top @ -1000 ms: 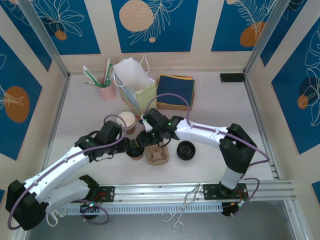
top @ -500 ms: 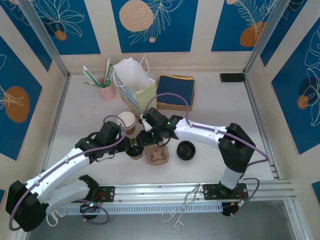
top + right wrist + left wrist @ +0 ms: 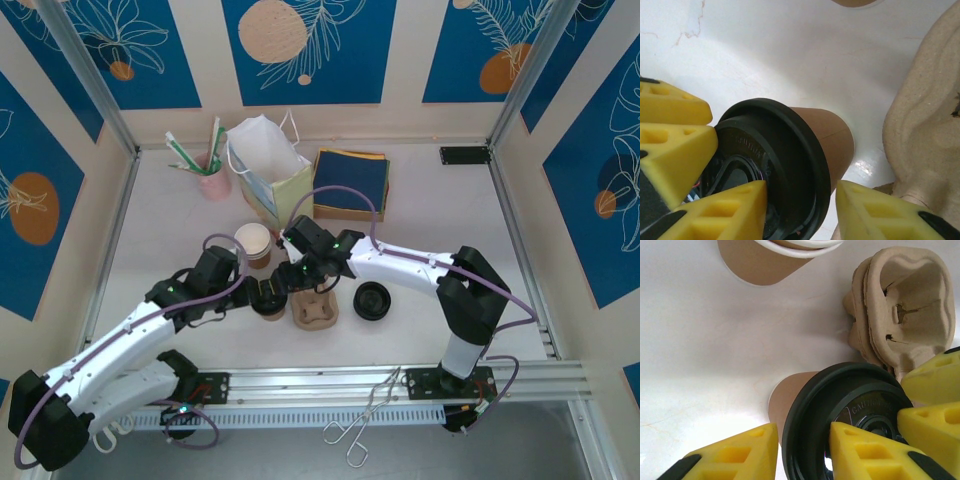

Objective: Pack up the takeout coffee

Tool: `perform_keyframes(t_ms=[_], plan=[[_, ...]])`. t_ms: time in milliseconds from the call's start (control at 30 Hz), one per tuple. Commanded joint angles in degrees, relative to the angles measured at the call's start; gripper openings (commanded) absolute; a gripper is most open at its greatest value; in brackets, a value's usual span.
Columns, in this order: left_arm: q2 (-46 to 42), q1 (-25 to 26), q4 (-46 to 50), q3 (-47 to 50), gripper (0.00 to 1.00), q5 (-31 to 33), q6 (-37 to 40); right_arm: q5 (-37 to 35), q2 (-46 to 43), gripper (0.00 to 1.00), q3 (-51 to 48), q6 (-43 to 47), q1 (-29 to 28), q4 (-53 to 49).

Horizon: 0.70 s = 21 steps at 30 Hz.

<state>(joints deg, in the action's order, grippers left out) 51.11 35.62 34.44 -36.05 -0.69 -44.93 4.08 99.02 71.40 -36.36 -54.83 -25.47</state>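
The takeout coffee point(image 3: 268, 302), a brown paper cup with a black lid, stands on the white table left of the pulp cup carrier point(image 3: 315, 310). Both grippers meet over it. My left gripper point(image 3: 262, 294) comes from the left; in the left wrist view its jaws point(image 3: 802, 434) straddle the lid's rim point(image 3: 795, 425), one finger outside with a slim gap, one over the lid top. My right gripper point(image 3: 297, 277) comes from the right; in the right wrist view it point(image 3: 801, 189) stands open, one finger on the lid point(image 3: 770, 145), the other clear of the cup wall.
An open brown cup point(image 3: 253, 241) without a lid stands just behind. A loose black lid lies right of the carrier. At the back are a paper bag point(image 3: 270, 172), dark napkins point(image 3: 350, 180) and a pink cup of straws point(image 3: 211, 172). Tongs point(image 3: 360, 418) lie on the front rail.
The right gripper's jaws have spread wider around the lidded cup. The left arm has shifted slightly; the cup stays where it was.
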Motion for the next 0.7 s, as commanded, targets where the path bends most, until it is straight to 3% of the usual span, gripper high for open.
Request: perform_keyframes(t_ms=[0, 333, 667], plan=[[1.05, -0.61, 6.89, 0.35, 0.32, -1.33, 0.98, -0.74, -2.02, 0.46, 1.92, 0.76, -1.23, -3.25], [1.09, -0.53, 5.69, 0.80, 0.33, -2.21, 0.54, 0.08, -3.85, 0.50, 0.22, -0.08, -2.51, -3.37], [1.53, -0.55, 5.38, 1.09, 0.34, -2.04, 0.55, 1.51, -2.45, 0.41, -2.10, -0.12, -3.10, -3.10]])
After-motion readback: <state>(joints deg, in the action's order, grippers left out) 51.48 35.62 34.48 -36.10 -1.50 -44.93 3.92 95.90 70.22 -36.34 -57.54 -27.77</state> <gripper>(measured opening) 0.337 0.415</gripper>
